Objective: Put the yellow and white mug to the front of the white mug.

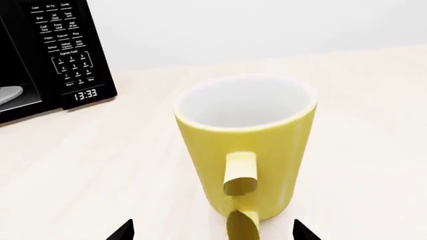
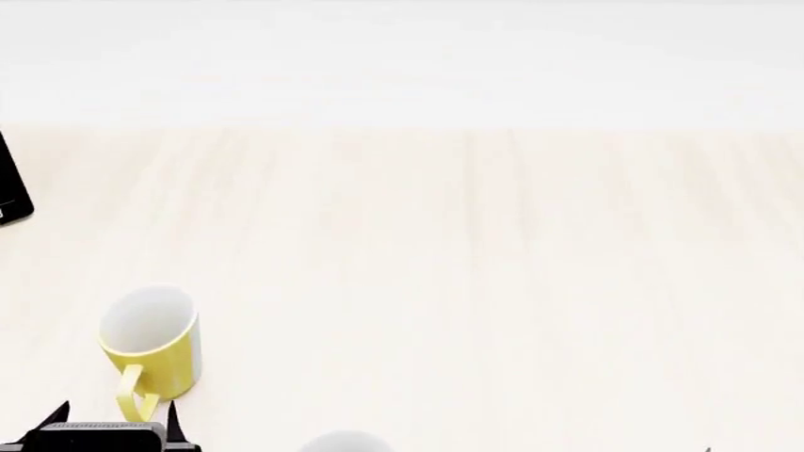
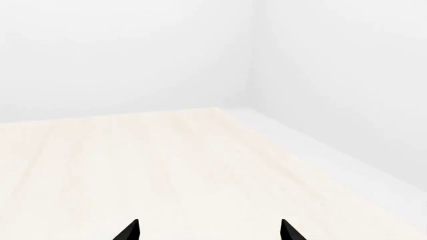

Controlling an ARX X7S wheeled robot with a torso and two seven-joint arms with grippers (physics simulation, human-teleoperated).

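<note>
The yellow and white mug (image 1: pixel 247 145) stands upright on the pale wooden counter, white inside, its yellow loop handle turned toward my left gripper (image 1: pixel 213 231). That gripper is open: its two black fingertips (image 1: pixel 125 231) stand wide apart on either side of the handle without touching it. In the head view the mug (image 2: pixel 151 341) is at the lower left with the left gripper (image 2: pixel 116 421) just in front of it. Only the rim of the white mug (image 2: pixel 345 441) shows at the bottom edge, right of the yellow one. My right gripper (image 3: pixel 209 231) is open over bare counter.
A black microwave (image 1: pixel 47 55) with a lit clock stands beyond the mug on the left, and its corner (image 2: pixel 10 186) shows at the head view's left edge. The counter (image 2: pixel 503 264) runs back to a white wall. A wall corner (image 3: pixel 257 60) closes the right end.
</note>
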